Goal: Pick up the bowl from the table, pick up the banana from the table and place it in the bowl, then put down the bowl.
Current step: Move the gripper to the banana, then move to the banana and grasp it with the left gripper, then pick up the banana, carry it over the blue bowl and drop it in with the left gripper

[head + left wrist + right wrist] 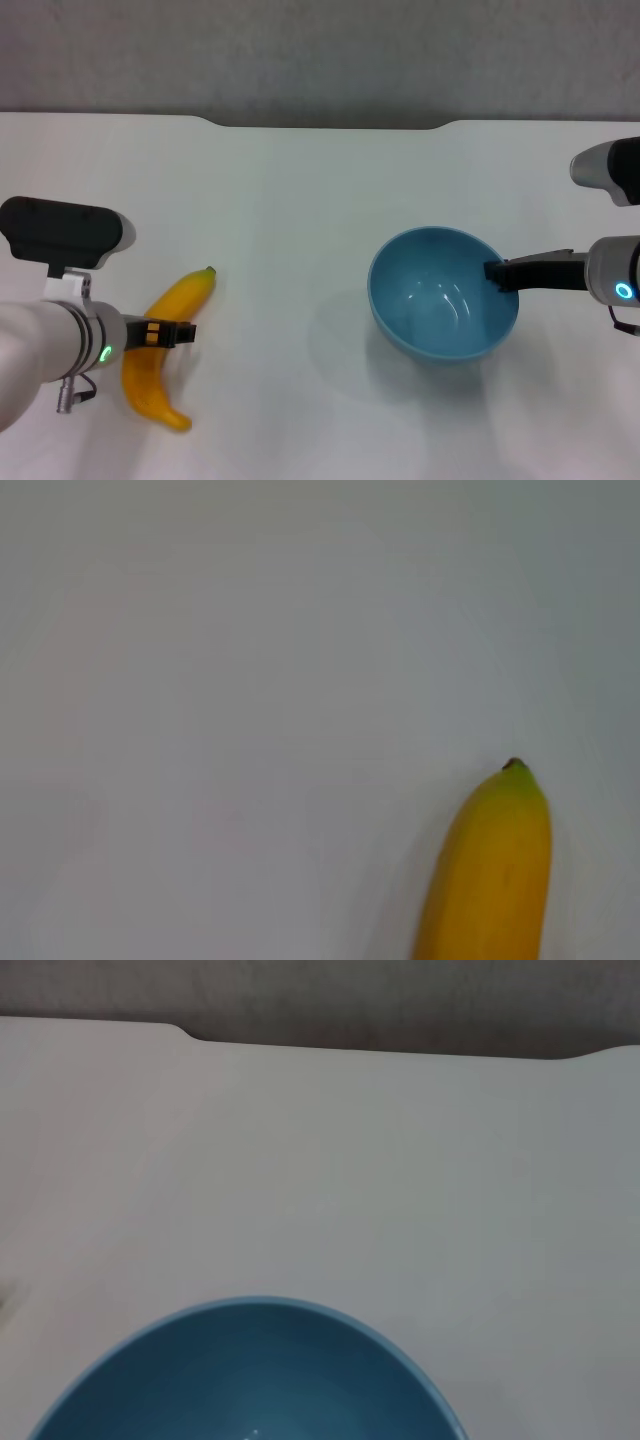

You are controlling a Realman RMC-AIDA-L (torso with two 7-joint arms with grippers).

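The light-blue bowl point(443, 293) is at the right of the white table point(300, 200), and its shadow falls offset to its left. My right gripper point(500, 272) is shut on the bowl's right rim. The right wrist view shows the bowl's point(250, 1380) inside close up. The yellow-orange banana point(150, 385) lies on the table at the left, its stem tip pointing away from me. My left gripper point(168, 333) is at the banana's middle, reaching across it from the left. The left wrist view shows the banana's tip end point(495, 870) on the table.
The table's far edge has a shallow notch point(330, 125), with a grey wall behind it. Bare white tabletop lies between the banana and the bowl.
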